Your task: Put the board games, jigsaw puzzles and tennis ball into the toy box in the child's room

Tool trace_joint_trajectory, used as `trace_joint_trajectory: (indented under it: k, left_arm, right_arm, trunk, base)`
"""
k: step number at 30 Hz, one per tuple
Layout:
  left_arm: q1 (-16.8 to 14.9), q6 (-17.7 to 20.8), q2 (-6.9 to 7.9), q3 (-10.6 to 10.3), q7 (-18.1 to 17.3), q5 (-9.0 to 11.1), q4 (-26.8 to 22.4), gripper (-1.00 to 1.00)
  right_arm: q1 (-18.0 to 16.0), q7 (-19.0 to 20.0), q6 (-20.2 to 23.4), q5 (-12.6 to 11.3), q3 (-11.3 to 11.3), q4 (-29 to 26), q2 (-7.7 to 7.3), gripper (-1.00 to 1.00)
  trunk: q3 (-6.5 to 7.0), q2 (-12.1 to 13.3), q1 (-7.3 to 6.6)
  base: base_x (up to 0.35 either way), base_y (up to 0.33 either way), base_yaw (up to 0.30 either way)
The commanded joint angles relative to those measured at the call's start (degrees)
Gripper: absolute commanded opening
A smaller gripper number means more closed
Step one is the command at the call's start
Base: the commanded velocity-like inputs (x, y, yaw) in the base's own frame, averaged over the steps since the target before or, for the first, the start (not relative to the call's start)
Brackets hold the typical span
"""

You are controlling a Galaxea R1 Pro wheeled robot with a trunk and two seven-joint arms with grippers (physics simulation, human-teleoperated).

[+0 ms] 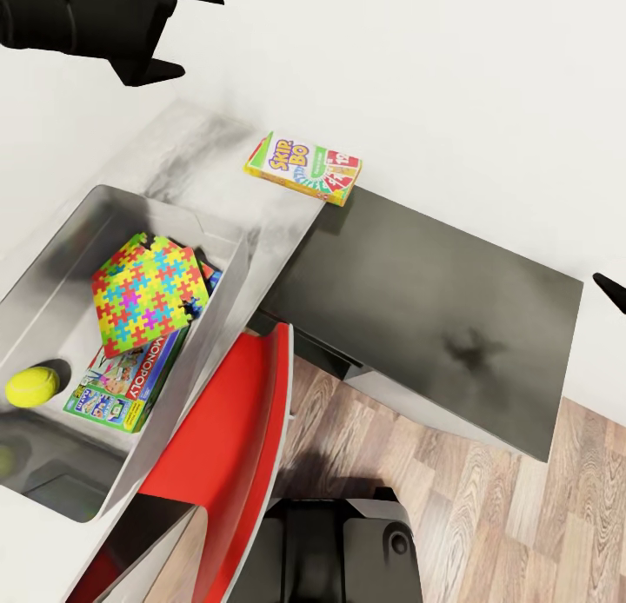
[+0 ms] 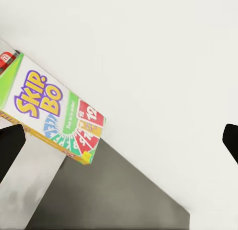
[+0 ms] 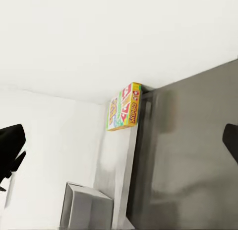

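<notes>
Head view: toy box with jigsaw puzzles.

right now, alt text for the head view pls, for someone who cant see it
A grey toy box on the table holds a jigsaw puzzle, a Monopoly box and a tennis ball. A Skip-Bo box lies outside it by the wall.

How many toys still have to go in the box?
Done: the toy box already holds a jigsaw puzzle, the Monopoly game and the tennis ball. In hand: nothing; the left tool hangs open above the Skip-Bo game. Left: that game, lying on the table.
</notes>
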Motion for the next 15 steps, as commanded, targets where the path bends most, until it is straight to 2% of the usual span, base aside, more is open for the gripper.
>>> trace_joint_trajectory:
  k: [1,7,9,12,14,15]
  left_arm:
    - [-0.08,0.04,0.04,-0.07,0.35,0.32,-0.02,1.0]
    - [-0.08,-0.22,0.28,-0.82,0.61,0.74,-0.09,1.0]
    - [-0.08,-0.27,0.33,-1.02,0.67,0.87,-0.11,1.0]
    - [-0.08,-0.28,0.37,-1.09,0.69,0.92,-0.12,1.0]
    - [-0.08,-0.31,0.44,-1.18,0.72,0.99,-0.13,1.0]
    - [-0.08,-0.31,0.44,-1.18,0.72,0.99,-0.13,1.0]
  right_arm:
    - [-0.06,0.17,0.27,0.05,-0.02,0.04,-0.01,1.0]
    - [-0.06,4.47,0.73,-0.22,0.21,0.03,0.25,1.0]
    - [-0.06,6.83,0.63,-0.22,1.08,0.03,0.49,1.0]
    - [-0.06,7.93,0.45,-0.12,1.86,0.02,0.66,1.0]
    - [-0.06,9.62,-0.25,0.42,4.0,0.02,0.99,1.0]
    - [-0.06,9.62,-0.25,0.42,4.0,0.02,0.99,1.0]
  trunk:
    - [-0.07,-0.09,0.03]
    - [-0.07,-0.09,0.03]
    - [-0.07,-0.09,0.03]
    - [-0.07,-0.09,0.03]
    - [-0.07,-0.09,0.03]
    - [-0.07,-0.09,0.03]
  base:
    - [0.0,0.0,0.0]
    - [0.0,0.0,0.0]
    - [0.0,0.0,0.0]
    - [0.0,0.0,0.0]
    - [0.0,0.0,0.0]
    - [0.0,0.0,0.0]
